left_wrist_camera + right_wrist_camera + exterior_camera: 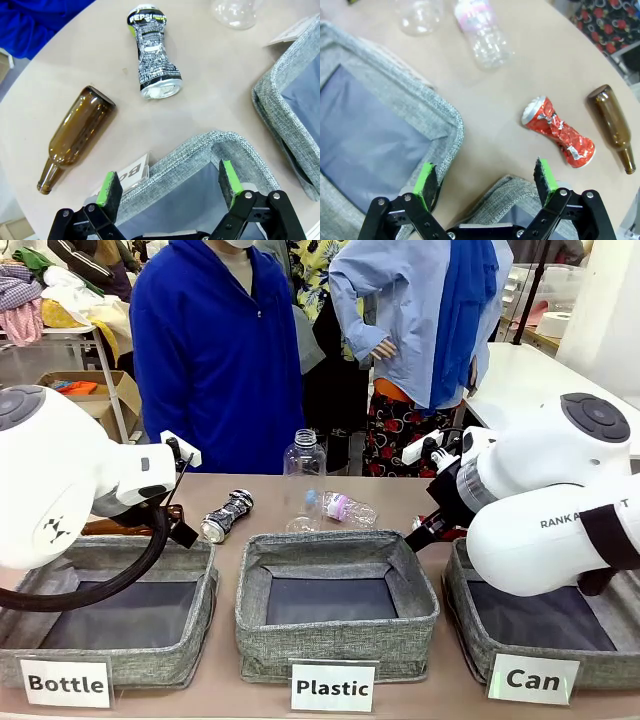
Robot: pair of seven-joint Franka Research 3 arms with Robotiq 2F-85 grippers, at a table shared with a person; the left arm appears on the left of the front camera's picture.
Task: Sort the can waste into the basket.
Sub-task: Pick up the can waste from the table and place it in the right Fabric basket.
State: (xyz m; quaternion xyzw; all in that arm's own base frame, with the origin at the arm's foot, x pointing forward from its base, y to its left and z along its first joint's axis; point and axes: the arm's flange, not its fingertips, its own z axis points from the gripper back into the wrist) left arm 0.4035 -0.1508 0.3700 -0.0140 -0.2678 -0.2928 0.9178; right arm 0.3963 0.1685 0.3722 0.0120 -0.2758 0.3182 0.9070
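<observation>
The black-and-silver crushed can (226, 515) lies on the table behind the "Bottle" bin, also seen as the patterned can (152, 52) ahead of my left gripper (170, 182), which hangs open over that bin's corner. The red crushed can (559, 131) lies on the table just beyond my right gripper (485, 180), which is open and empty above a grey rim (505, 190). The "Can" basket (610, 668) stands at the front right, partly covered by my right arm.
A "Bottle" bin (190, 660) and a "Plastic" bin (400, 650) stand at the front. Brown glass bottles (75, 137) (612, 125) lie near each can. Clear plastic bottles (304, 465) (348, 508) sit mid-table. A person in blue (215, 350) stands at the far side.
</observation>
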